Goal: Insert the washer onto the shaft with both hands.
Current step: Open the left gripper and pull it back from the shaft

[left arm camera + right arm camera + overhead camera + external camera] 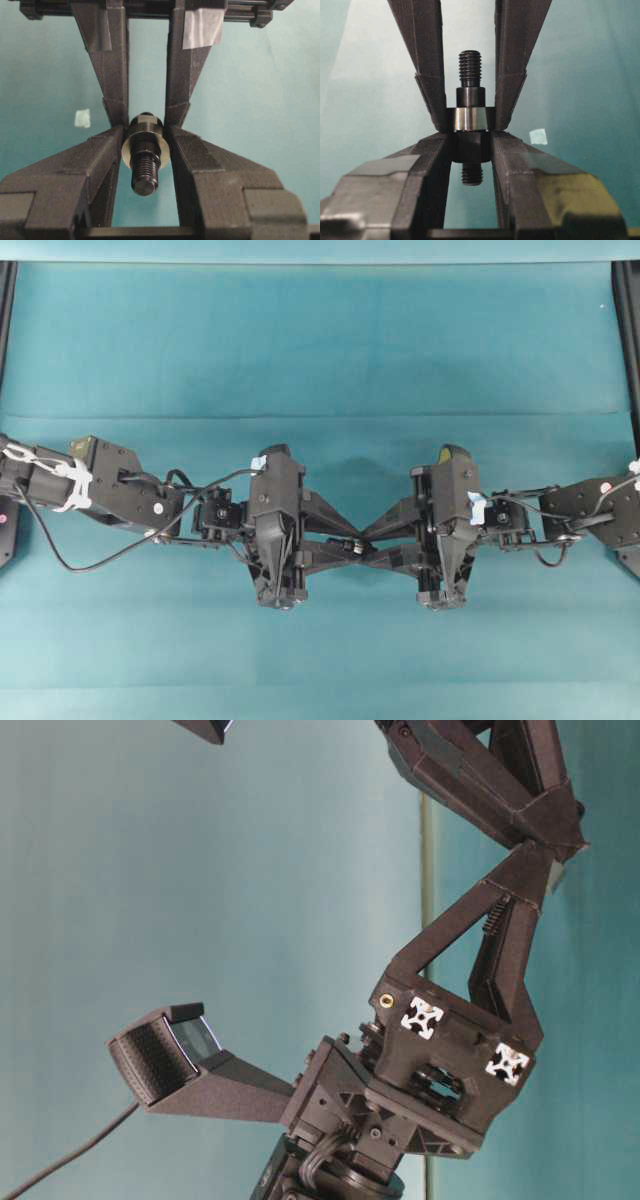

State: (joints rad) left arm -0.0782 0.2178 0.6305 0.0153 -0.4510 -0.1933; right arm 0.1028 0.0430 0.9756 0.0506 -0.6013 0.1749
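Observation:
The two grippers meet tip to tip above the middle of the table. My left gripper (pixel 345 546) is shut on the washer (pixel 131 151), a silver ring that sits around the shaft (pixel 145 172). The shaft's threaded end pokes through the ring toward the left wrist camera. My right gripper (pixel 468 144) is shut on the dark collar of the shaft (pixel 468 146), just below the washer (pixel 470 119). One threaded end rises beyond the washer and a shorter one hangs below the collar. Overhead, the parts show only as a small spot between the fingertips.
Teal cloth covers the table (pixel 320 350). A small white tape bit (pixel 82 118) lies on it and also shows in the right wrist view as a tape bit (pixel 538 136). Black frame rails (pixel 628 340) run along the left and right edges.

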